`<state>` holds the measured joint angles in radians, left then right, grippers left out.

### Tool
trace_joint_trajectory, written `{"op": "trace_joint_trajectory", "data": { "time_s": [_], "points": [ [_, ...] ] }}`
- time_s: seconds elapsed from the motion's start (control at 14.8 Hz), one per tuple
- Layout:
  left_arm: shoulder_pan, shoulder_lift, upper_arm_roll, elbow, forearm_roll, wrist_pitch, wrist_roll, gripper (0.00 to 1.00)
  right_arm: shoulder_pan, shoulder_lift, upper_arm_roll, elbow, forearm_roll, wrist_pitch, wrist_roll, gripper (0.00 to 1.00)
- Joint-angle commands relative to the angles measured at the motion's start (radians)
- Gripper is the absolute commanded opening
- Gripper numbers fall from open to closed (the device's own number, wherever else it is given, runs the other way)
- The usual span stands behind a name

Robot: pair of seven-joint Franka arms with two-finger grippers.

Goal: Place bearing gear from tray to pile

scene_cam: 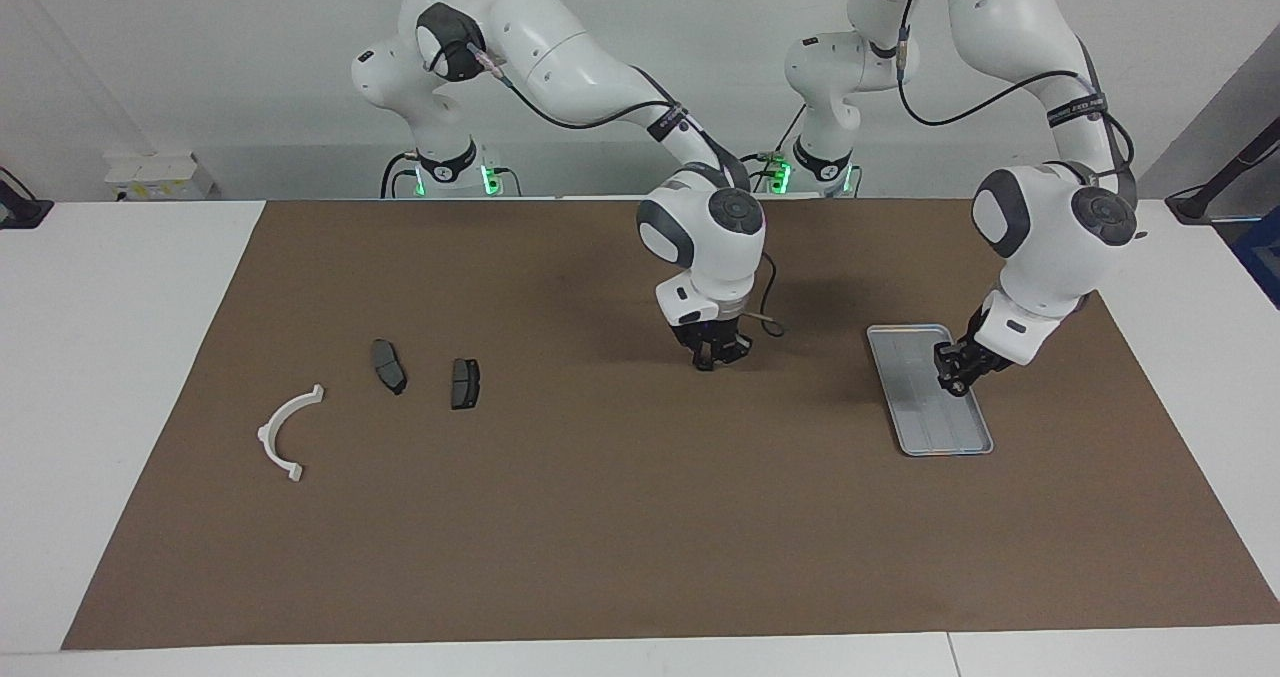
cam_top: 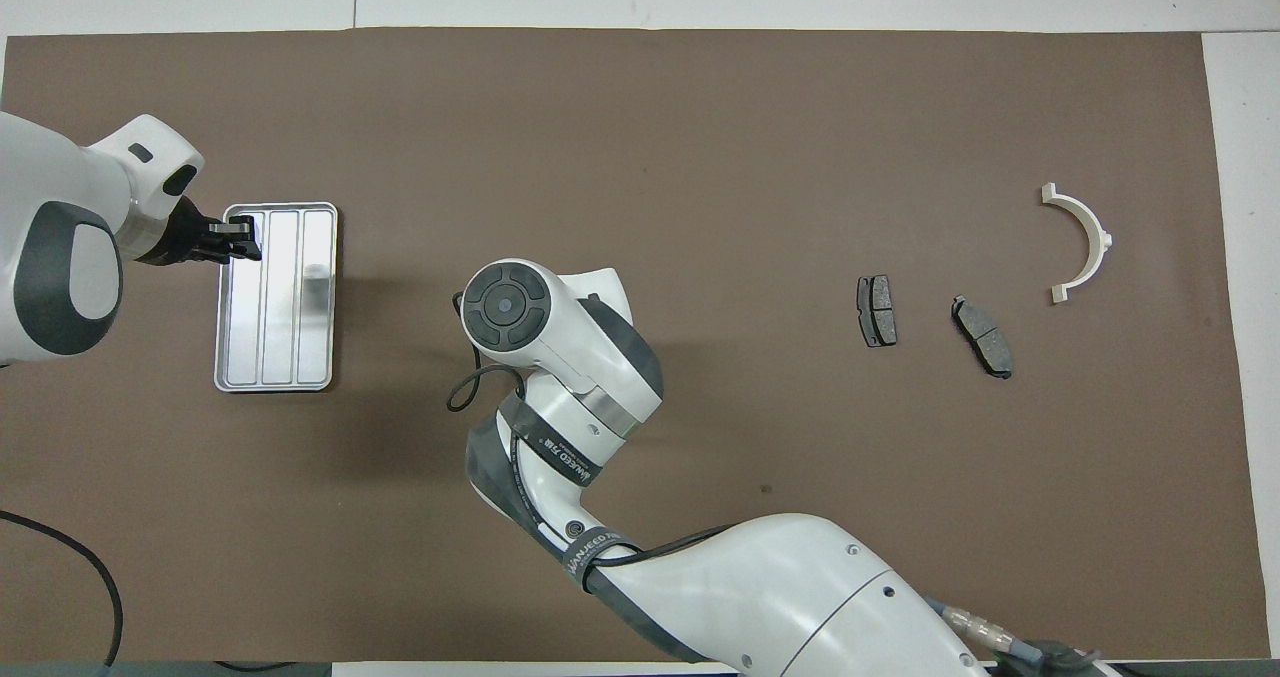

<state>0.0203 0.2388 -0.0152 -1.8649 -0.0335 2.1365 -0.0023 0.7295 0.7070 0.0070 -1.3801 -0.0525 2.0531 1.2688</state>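
The silver tray (scene_cam: 925, 422) (cam_top: 280, 342) lies on the brown mat toward the left arm's end, its ribbed floor bare. My left gripper (scene_cam: 955, 385) (cam_top: 240, 238) hangs low over the tray's edge on that end, fingers closed on a small dark part, the bearing gear (scene_cam: 954, 389), which barely shows between them. The pile lies toward the right arm's end: a white curved bracket (scene_cam: 285, 432) (cam_top: 1085, 242) and two dark brake pads (scene_cam: 388, 365) (scene_cam: 465, 382). My right gripper (scene_cam: 706, 361) points down just above the mat's middle, closed on a small dark part; its own wrist hides it from overhead.
The brown mat (scene_cam: 620, 517) covers most of the white table. The right arm's forearm (cam_top: 700, 577) stretches over the mat's part nearest the robots. Bare mat lies between the right gripper and the brake pads.
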Motion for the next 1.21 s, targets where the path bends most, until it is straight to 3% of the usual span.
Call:
{"op": "trace_joint_trajectory", "data": {
  "time_s": [0.0, 0.27, 0.47, 0.67, 0.94, 1.15],
  "points": [
    [-0.003, -0.032, -0.003, 0.001, -0.019, -0.043, 0.012, 0.0, -0.056, -0.033, 0.008, 0.07, -0.013, -0.12, -0.037, 0.0],
    [-0.069, -0.056, -0.011, 0.003, -0.019, -0.058, -0.112, 0.0, -0.175, -0.144, 0.011, 0.084, 0.0, -0.253, -0.262, 0.0],
    [-0.221, -0.064, -0.008, -0.008, -0.014, -0.058, -0.334, 0.0, -0.307, -0.222, 0.011, 0.082, -0.001, -0.352, -0.589, 0.0],
    [-0.389, -0.072, -0.008, -0.02, -0.006, -0.063, -0.574, 0.0, -0.471, -0.241, 0.008, 0.082, -0.013, -0.386, -0.975, 0.0],
    [-0.558, -0.05, -0.009, -0.019, -0.005, -0.046, -0.789, 0.0, -0.651, -0.244, 0.007, 0.014, -0.015, -0.28, -1.334, 0.0],
    [-0.635, -0.012, -0.009, -0.019, -0.003, -0.012, -0.869, 0.0, -0.743, -0.247, 0.008, -0.121, -0.013, -0.093, -1.465, 0.0]
  ]
}}
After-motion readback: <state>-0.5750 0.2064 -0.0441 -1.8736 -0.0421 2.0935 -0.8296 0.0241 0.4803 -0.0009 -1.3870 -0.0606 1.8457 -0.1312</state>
